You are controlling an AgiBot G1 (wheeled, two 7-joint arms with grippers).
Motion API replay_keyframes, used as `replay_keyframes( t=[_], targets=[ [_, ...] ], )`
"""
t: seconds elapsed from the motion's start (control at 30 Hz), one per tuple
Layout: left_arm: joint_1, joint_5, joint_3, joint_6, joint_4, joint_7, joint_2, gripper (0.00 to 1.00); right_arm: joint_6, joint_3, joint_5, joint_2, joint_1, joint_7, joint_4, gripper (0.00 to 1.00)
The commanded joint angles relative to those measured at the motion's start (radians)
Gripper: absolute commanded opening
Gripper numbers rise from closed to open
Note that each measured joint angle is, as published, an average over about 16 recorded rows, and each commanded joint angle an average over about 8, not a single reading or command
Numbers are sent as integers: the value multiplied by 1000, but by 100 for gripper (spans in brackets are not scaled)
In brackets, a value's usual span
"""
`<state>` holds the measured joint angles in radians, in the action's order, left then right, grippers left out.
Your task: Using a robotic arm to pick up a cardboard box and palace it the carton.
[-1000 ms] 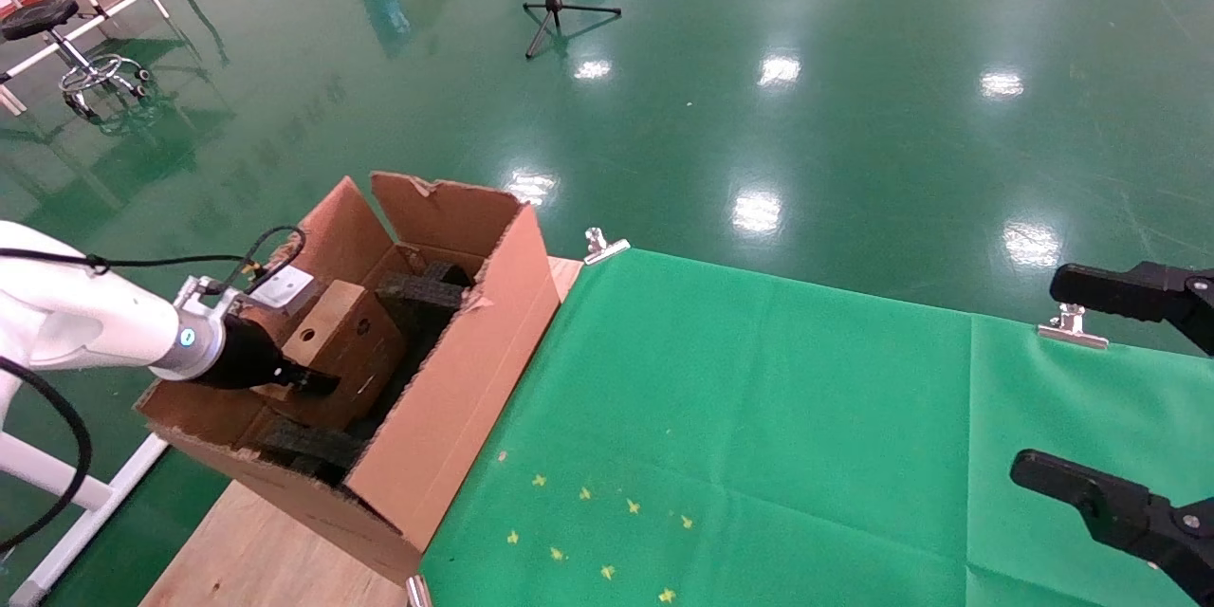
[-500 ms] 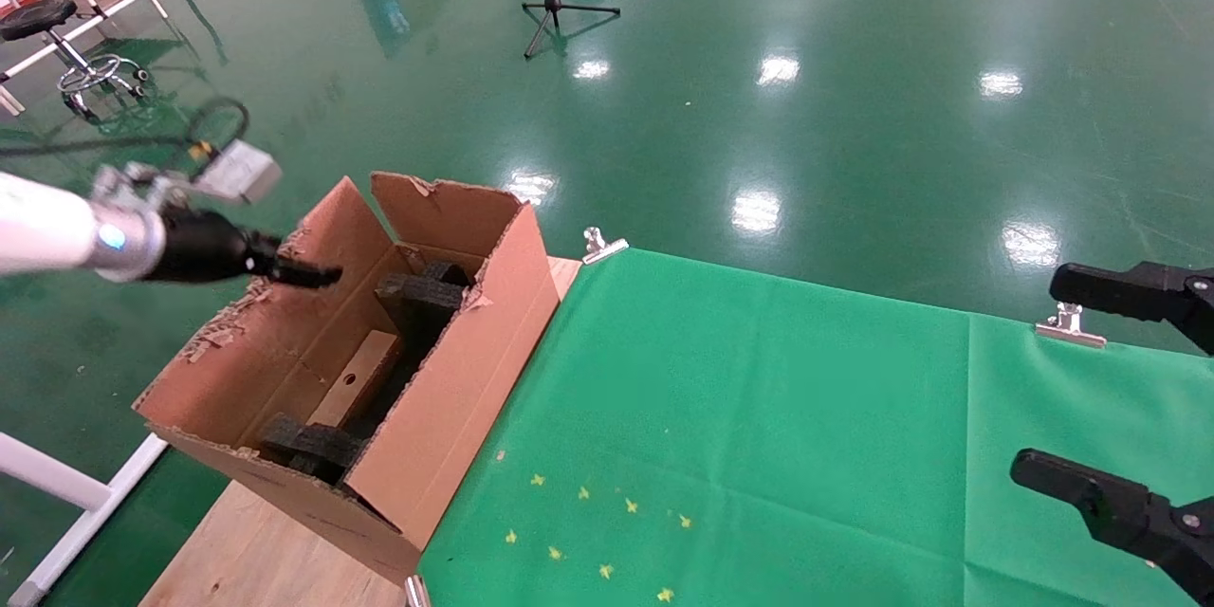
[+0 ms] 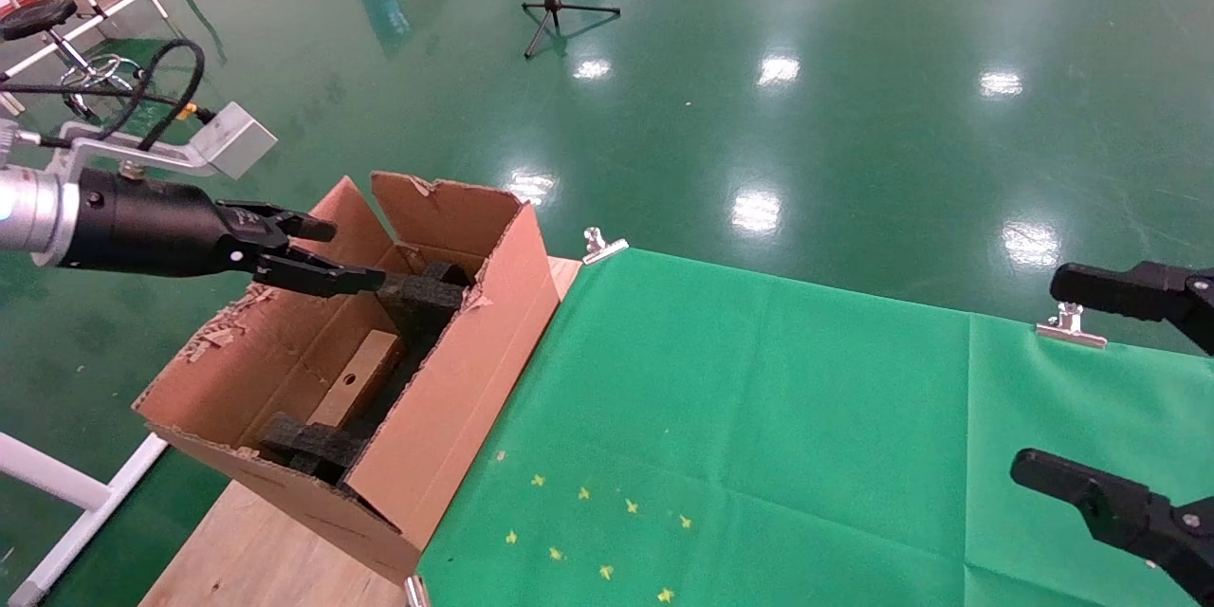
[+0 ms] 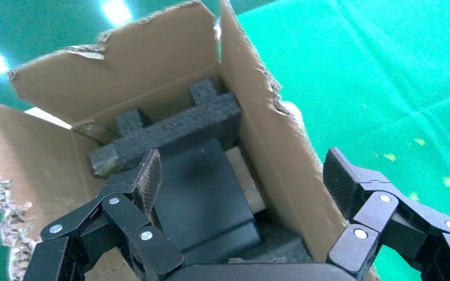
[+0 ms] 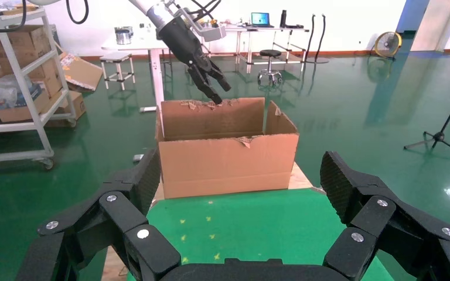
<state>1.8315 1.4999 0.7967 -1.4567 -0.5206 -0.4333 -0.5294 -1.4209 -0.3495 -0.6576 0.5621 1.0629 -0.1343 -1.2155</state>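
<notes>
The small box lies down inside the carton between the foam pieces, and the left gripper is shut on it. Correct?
Not quite. The left gripper is open and empty, above the carton; the left wrist view shows its fingers spread apart. The cardboard box does lie inside between the foam pieces.

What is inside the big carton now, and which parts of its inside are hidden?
Inside the carton lie the cardboard box, low between black foam pieces, one at each end. The left gripper hangs open above it, empty. The near wall hides the box's lower part and the floor beside it.

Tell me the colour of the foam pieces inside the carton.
Black foam pieces, clearest in the left wrist view.
</notes>
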Motion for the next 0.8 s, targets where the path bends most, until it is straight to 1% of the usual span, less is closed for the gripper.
replay_keyframes(
  t=[0.03, 0.23, 0.8],
  targets=[
    [0, 4, 2, 7, 8, 2, -4, 100, 0, 0, 0, 0, 0, 0, 0, 100],
    [-49, -47, -32, 1, -45, 18, -7, 100, 0, 0, 0, 0, 0, 0, 0, 100],
    [-275, -278, -187, -12, -274, 90, -31, 100, 0, 0, 0, 0, 0, 0, 0, 100]
  ],
)
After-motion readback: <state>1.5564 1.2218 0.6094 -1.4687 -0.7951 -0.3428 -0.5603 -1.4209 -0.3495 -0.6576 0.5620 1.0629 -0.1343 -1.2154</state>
